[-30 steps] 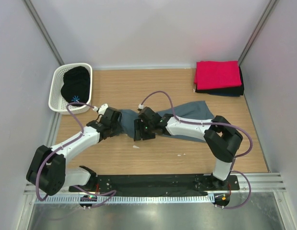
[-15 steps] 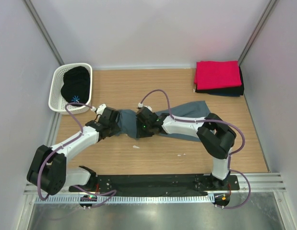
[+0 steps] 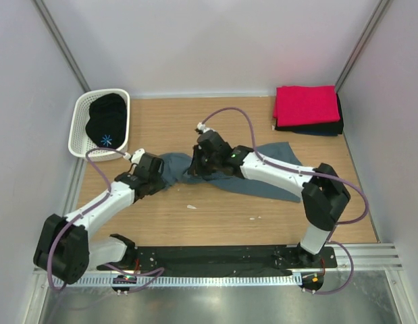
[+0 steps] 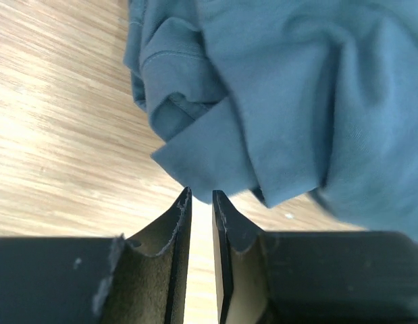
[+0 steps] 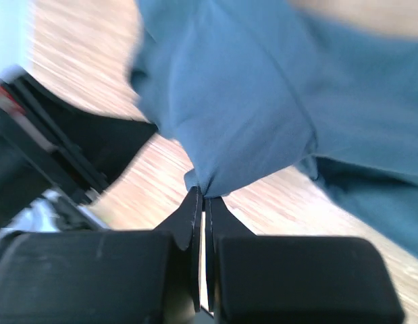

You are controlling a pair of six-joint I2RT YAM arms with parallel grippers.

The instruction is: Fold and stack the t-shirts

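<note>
My bench: light wood tabletop point(image 3: 215, 223). Pale grey walls point(image 3: 215, 47) L, R & far. Metal rail point(image 3: 371, 253) along near edge. Light soft, even.

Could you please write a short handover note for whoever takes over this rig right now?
Right tool: shut, pinching an edge of the blue-grey t-shirt.
Left tool: jaws nearly together with a slim gap showing. A fold of the shirt lies at its tips, no cloth seen between them.
Blue-grey t-shirt: crumpled on the table, unfolded.
Done: red t-shirt folded on top of the dark folded shirts, far right.
Left: spread, fold and stack the blue-grey one. A black garment lies in the white basket, far left.
</note>
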